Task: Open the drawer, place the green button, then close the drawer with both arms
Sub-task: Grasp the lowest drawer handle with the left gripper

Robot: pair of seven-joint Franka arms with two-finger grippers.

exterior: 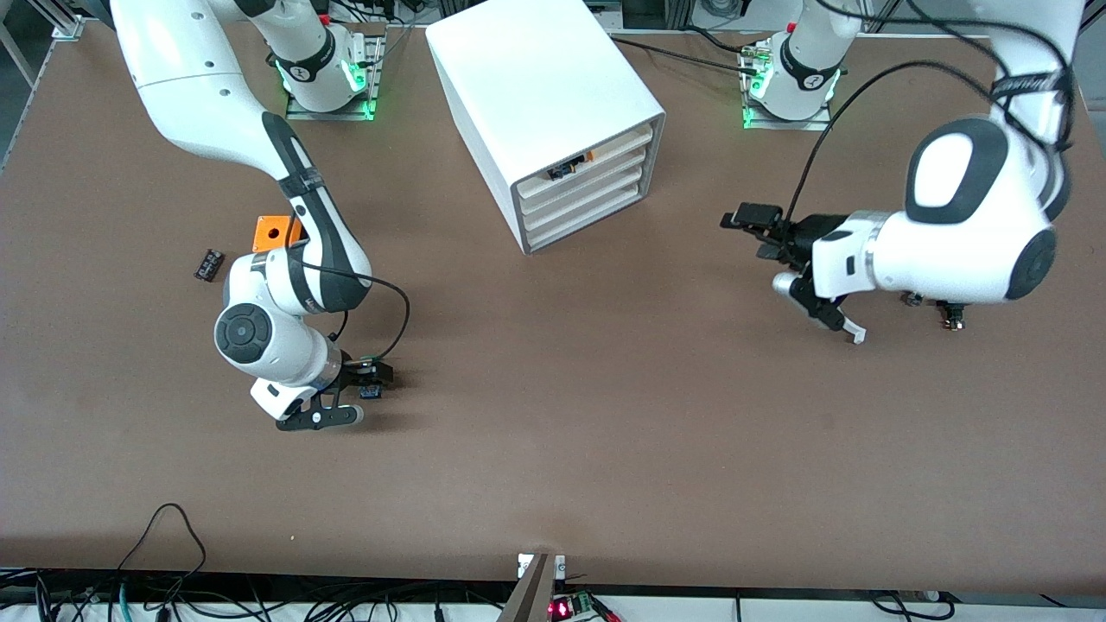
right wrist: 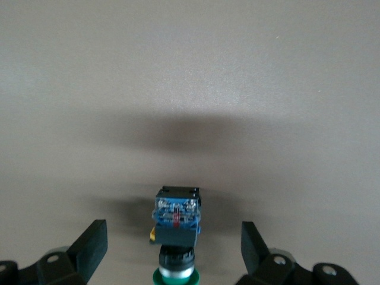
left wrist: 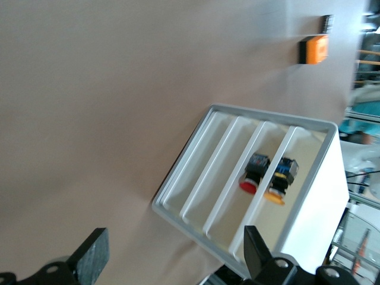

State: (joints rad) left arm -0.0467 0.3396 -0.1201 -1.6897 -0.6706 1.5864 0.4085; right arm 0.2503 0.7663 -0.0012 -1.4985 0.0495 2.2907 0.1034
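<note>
Right wrist view: the button [right wrist: 176, 237] lies on the table [right wrist: 190, 89] between the spread fingers [right wrist: 89, 246] of the right hand [right wrist: 173, 252], untouched, green cap toward the camera and partly cut off by the frame edge. Front view shows only a small bluish speck of it [exterior: 371, 391] by the right hand [exterior: 346, 393], low over the table [exterior: 605, 389] toward the right arm's end. Left hand [exterior: 816, 298] hangs released over the table toward the left arm's end. Left wrist view looks into the cabinet [left wrist: 261, 190]: four drawers, and two parts, one red-capped [left wrist: 252, 174], one yellow-capped [left wrist: 281, 179]; which drawer each sits in I cannot tell. In front view the drawer [exterior: 586, 184] is closed. One orange cube [exterior: 275, 231], one small black part [exterior: 208, 264]
</note>
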